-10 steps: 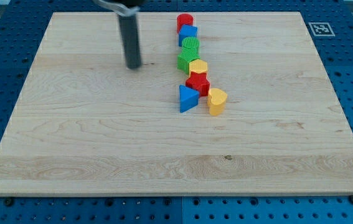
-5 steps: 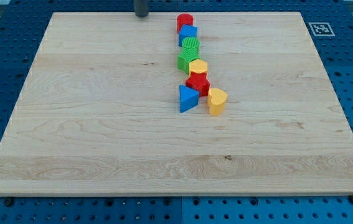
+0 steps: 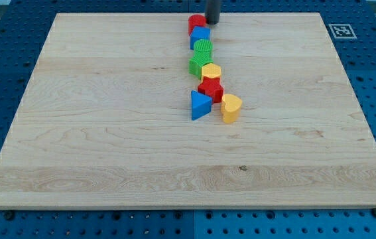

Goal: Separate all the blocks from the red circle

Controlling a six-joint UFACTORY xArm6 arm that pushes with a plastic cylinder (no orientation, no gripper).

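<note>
— Where's the red circle [image 3: 196, 23]?
— At the view's top of the bench [image 3: 95, 133], heading a touching chain: blue block [image 3: 200, 36], green block [image 3: 203, 48], another green block [image 3: 197, 65], yellow block [image 3: 211, 72].
— And the end effector?
— A plain rod, no jaws; my tip [image 3: 212, 21] sits just right of the circle.
</note>
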